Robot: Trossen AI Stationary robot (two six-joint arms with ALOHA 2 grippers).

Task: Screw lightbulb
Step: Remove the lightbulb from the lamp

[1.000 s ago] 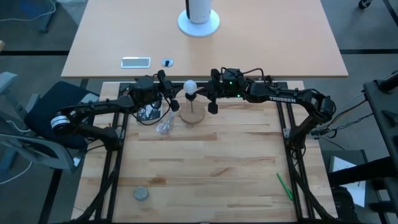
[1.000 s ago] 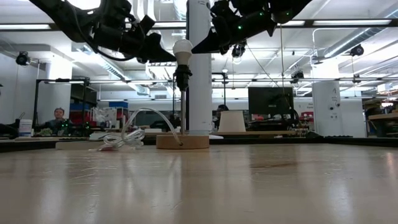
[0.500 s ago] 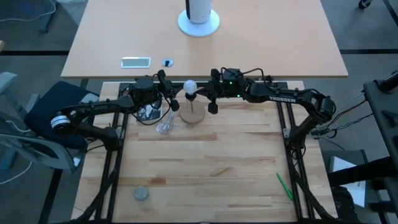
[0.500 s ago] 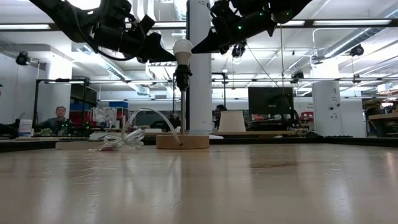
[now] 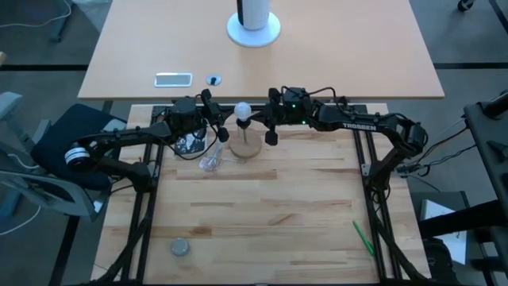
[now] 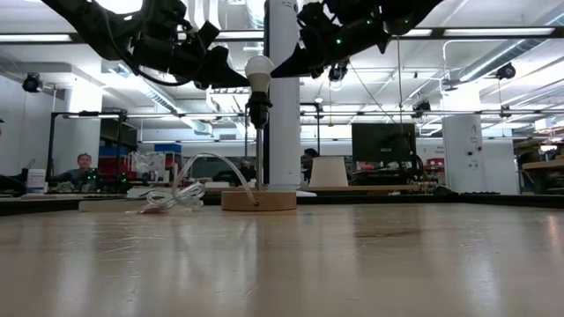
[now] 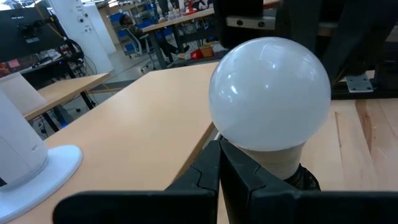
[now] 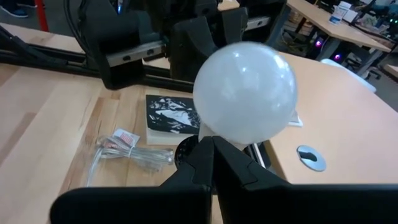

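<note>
Nothing moved since a second ago: lightbulb [image 5: 242, 110] seated upright in socket; left gripper [image 5: 216, 125], right gripper [image 5: 270, 127] both closed, empty, flanking bulb; no screwing progress.

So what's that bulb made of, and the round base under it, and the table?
Bulb: frosted white glass or plastic; it looks smooth, milky and softly glossy, so the material is uncertain. Base: a pale disc that looks like unfinished wood. Table: light wooden planks with visible grain and seams, and a slight sheen in the low view.
</note>
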